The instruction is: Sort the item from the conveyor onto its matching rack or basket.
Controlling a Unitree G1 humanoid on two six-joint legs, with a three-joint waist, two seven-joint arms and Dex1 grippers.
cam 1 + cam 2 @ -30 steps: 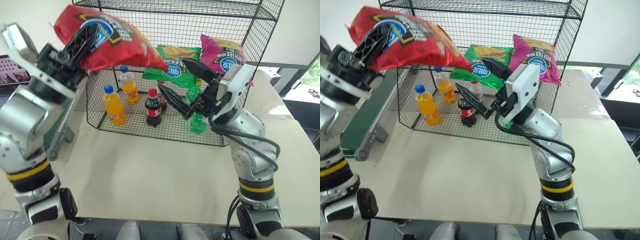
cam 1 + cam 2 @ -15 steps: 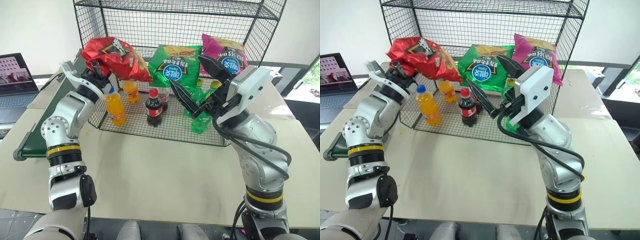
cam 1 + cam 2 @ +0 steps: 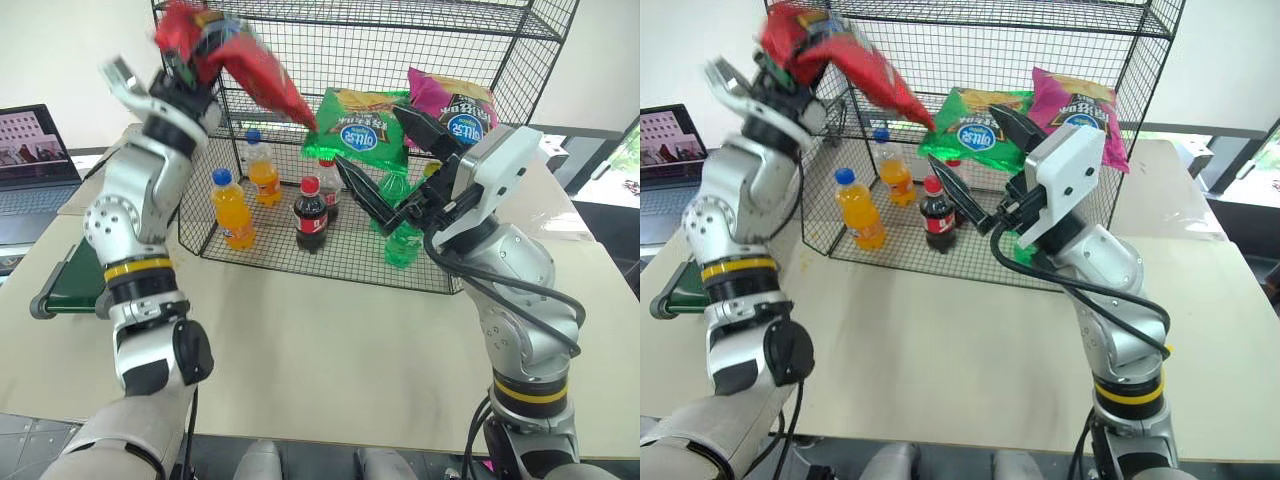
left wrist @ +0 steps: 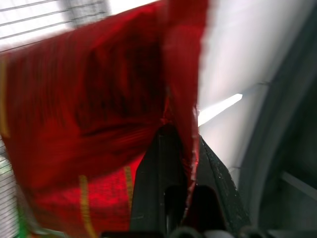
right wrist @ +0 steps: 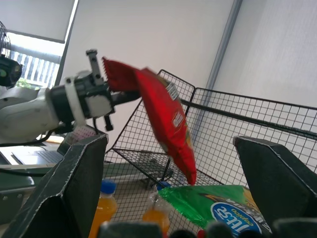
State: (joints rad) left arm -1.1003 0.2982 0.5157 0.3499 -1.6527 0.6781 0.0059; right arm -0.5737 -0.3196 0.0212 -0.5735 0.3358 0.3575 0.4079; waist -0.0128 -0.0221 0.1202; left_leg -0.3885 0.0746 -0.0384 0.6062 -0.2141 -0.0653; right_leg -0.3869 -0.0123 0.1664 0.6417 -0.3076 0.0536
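The left gripper (image 3: 183, 72) is raised high at the left front corner of the tall black wire-mesh shelving cage (image 3: 520, 60), its two black fingers clamped shut on the top edge of the flat red crisp bag (image 3: 250, 70). The bag hangs from that pinch and slants down to the right, inside the cage's open front, with its lowest corner just beside the top left of the green crisp bag (image 3: 358, 125) that leans on the cage's middle shelf. In the left wrist view the red foil (image 4: 99, 129) is pressed between the closed fingers (image 4: 166, 178). In the right wrist view the red bag (image 5: 166, 124) hangs above the green one (image 5: 218, 206).

The right gripper (image 3: 385, 160) is held in front of the cage, to the right of the red bag, its two long black fingers spread wide apart and holding nothing; they point left and toward the cage, in front of the green bag. A pink crisp bag (image 3: 455, 105) leans at the right of the same shelf.

On the lowest shelf stand two orange drink bottles with blue caps (image 3: 230, 210), two dark cola bottles with red caps (image 3: 310, 215) and green bottles (image 3: 403, 240), the last partly hidden by the right gripper.

The cage stands on a pale beige table (image 3: 330, 350). At the table's left edge lies the dark green belt conveyor in a grey frame (image 3: 65, 280), with no item on the visible part. Farther left is an open laptop (image 3: 35, 140).
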